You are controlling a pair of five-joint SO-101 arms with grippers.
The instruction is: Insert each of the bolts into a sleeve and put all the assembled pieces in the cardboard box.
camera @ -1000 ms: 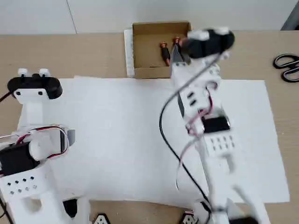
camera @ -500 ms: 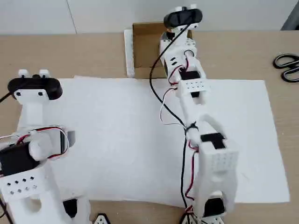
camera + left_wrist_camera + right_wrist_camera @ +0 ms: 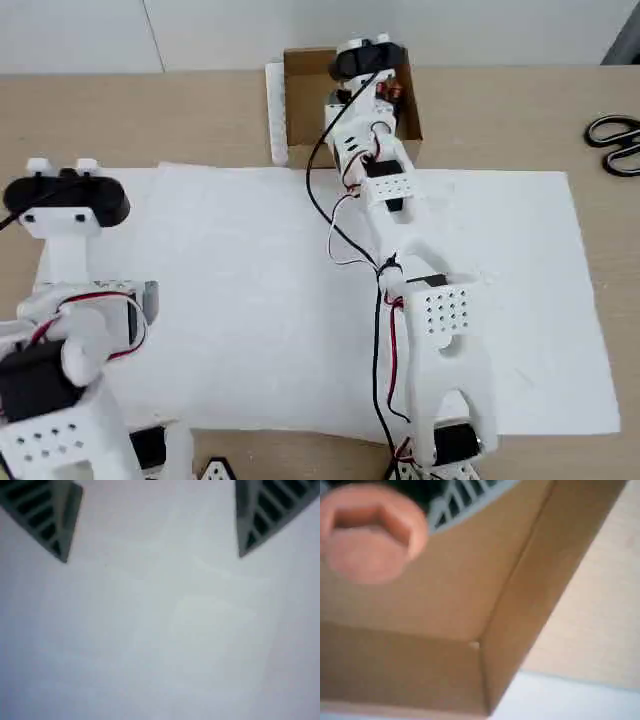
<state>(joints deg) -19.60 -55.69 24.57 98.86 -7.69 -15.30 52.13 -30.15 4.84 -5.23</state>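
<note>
- Hanging over the cardboard box [image 3: 300,100] at the far edge of the table [image 3: 150,110], the right gripper [image 3: 372,92] is at the end of its outstretched arm
- In the right wrist view the pincer is clamped on a bolt [image 3: 367,535]: its copper-coloured head sits close to the camera, with a ribbed grey finger [image 3: 465,497] right against it and something dark just above
- The bolt hangs inside the box, near an inner corner where two brown walls meet; the box floor lies under it
- The left gripper [image 3: 152,555] is held over the white sheet [image 3: 230,280], its two dark ribbed tips well apart with bare sheet between them
- The left arm [image 3: 65,200] is folded back at its own side of the sheet, well apart from the box
- A white strip [image 3: 277,110] lies along the box's outer wall, touching or just beside it
- Scissors [image 3: 615,143] lie on the bare table, off the sheet on the right arm's side
</note>
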